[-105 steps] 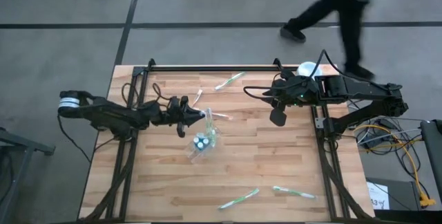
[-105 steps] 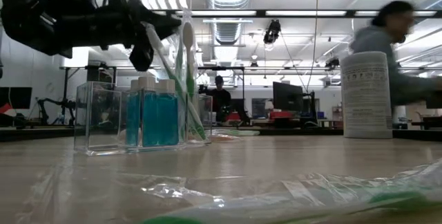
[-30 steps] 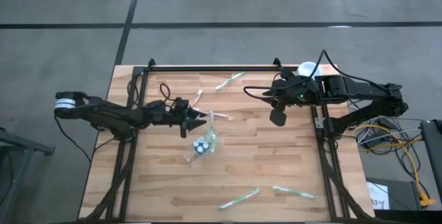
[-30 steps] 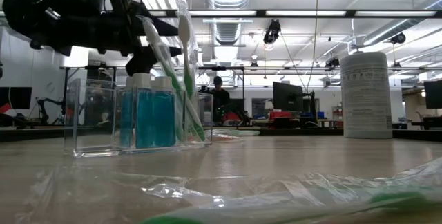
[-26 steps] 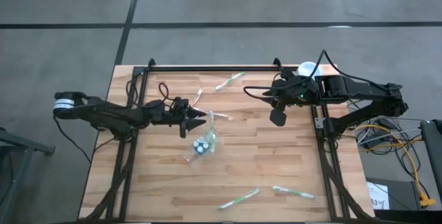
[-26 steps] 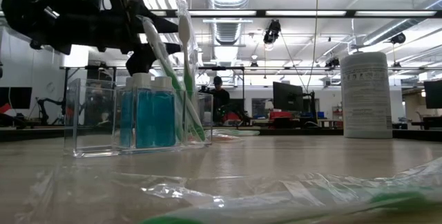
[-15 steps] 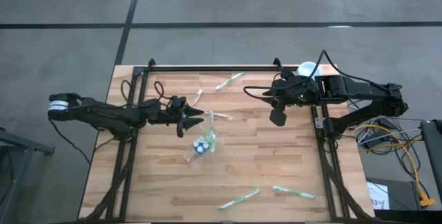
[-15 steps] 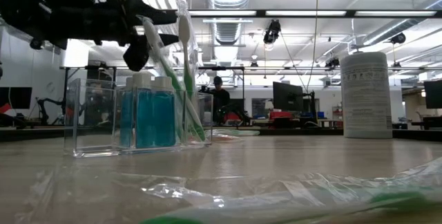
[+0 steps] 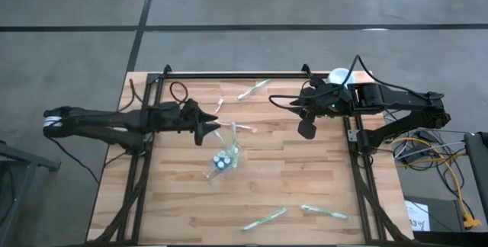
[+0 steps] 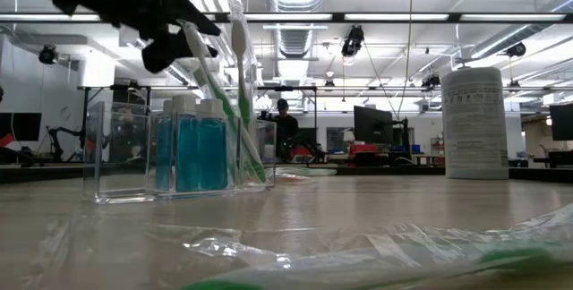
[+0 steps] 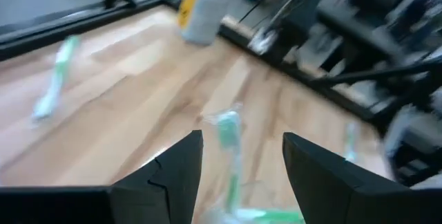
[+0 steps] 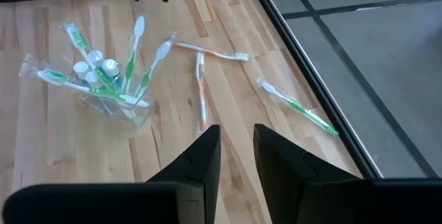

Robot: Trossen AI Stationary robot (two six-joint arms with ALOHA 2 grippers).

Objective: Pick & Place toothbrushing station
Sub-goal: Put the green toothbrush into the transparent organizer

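My left pincer point(image 9: 216, 130) hung released and empty just above and beside the holder point(image 9: 223, 159), its fingers point(image 11: 173, 175) spread with nothing between them; from the low view it sat up near the brush heads, clear of the plastic. My right pincer point(image 9: 306, 129) waited over the far right of the worktop point(image 9: 305, 194), its two fingers close together with a narrow gap and nothing held.

The holder stood near the worktop's middle, a clear box with blue-filled bottles point(image 10: 199, 151) and several brushes point(image 10: 240, 93) leaning in it; their handles ran steeply upward, heads up, tilted from the vertical. I judged the left arm to be drawing off after a placement, or lining up for the next brush; I could not tell which.

Loose wrapped brushes lay flat elsewhere: one green brush point(image 9: 254, 89) near the far edge, long axis slanting across the boards; two more point(image 9: 264, 219) near the front edge, well apart from the holder, both lying roughly across the worktop; an orange pair point(image 12: 202, 89) just beside the holder toward the far side.

To do the next pick well, I would come down square across a handle's middle, fingers astride the long axis; keep the wrapper from bunching; then lift clear before swinging, so the standing brushes are not knocked.
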